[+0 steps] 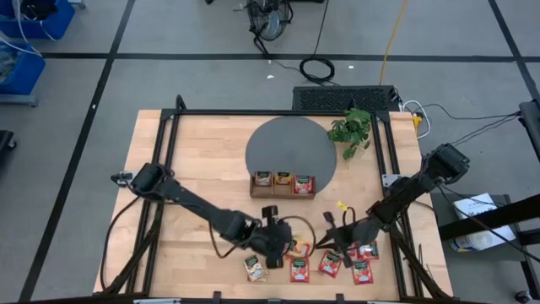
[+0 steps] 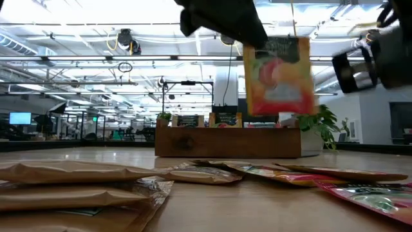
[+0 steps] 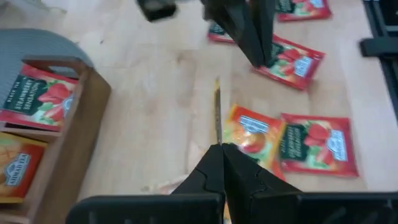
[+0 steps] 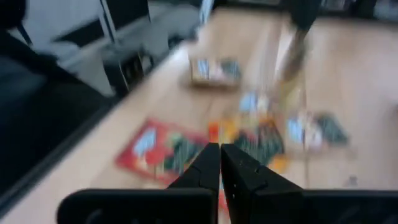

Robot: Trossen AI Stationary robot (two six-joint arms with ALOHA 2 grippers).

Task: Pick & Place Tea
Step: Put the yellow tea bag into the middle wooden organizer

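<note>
An orange-yellow tea sachet (image 2: 279, 78) hangs in the air, with my left gripper (image 1: 283, 240) shut on it. In the left wrist view it shows edge-on (image 3: 217, 112). More sachets lie flat near the table's front edge: a beige one (image 1: 256, 268), an orange one (image 1: 299, 248) and several red ones (image 1: 329, 264). My right gripper (image 4: 219, 154) hovers shut just right of the left one, above the red sachets, with nothing between its fingers. A wooden tray (image 1: 283, 193) stands farther back with three sachets upright in it. My left gripper pinches the orange-yellow sachet's top edge (image 2: 270, 42) between its two fingers (image 3: 214, 163). The fingers slant down at it from the table's left. The sachet hangs upright below them, flat face toward the near edge, clear of the table.
The tray stands on the near rim of a grey round mat (image 1: 291, 139). A small green plant (image 1: 350, 131) sits at the back right. A dark frame rail (image 1: 384, 152) borders the wooden table. Bare wood lies between the tray and the loose sachets.
</note>
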